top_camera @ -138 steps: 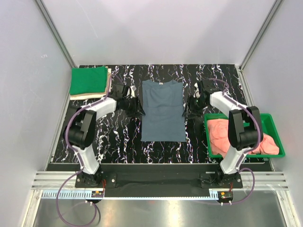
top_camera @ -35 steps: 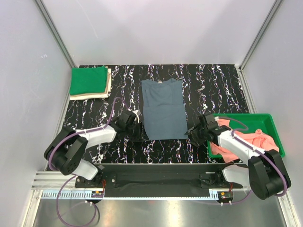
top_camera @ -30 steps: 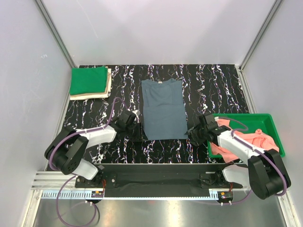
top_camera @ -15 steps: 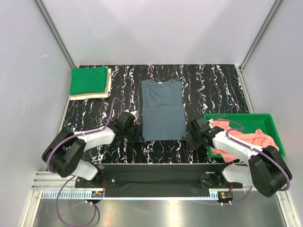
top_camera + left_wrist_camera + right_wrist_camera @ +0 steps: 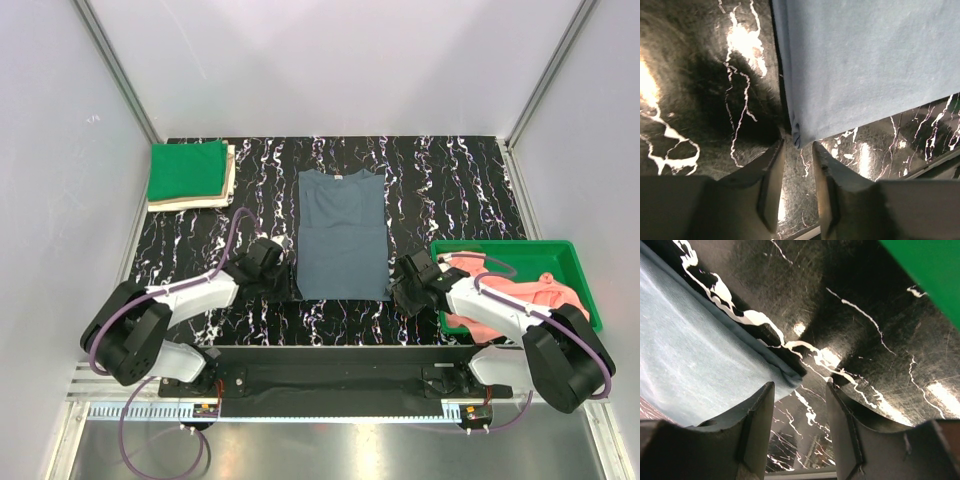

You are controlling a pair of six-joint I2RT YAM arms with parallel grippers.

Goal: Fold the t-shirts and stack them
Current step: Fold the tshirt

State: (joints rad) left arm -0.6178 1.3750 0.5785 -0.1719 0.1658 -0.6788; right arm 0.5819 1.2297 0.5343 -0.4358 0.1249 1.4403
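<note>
Slate blue-grey t-shirt (image 5: 343,235), flat at centre frame on the black marbled table (image 5: 450,180); left gripper (image 5: 796,146) and right gripper (image 5: 800,386), jaws parted and empty, at its lower corners.

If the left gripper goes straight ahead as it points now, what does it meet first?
Probably the blue-grey t-shirt, whose near corner lies just ahead of the left gripper; depth is unclear.

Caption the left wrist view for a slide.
Left tool, jaws open, poised at a corner of the blue-grey t-shirt on black marbled table.
</note>
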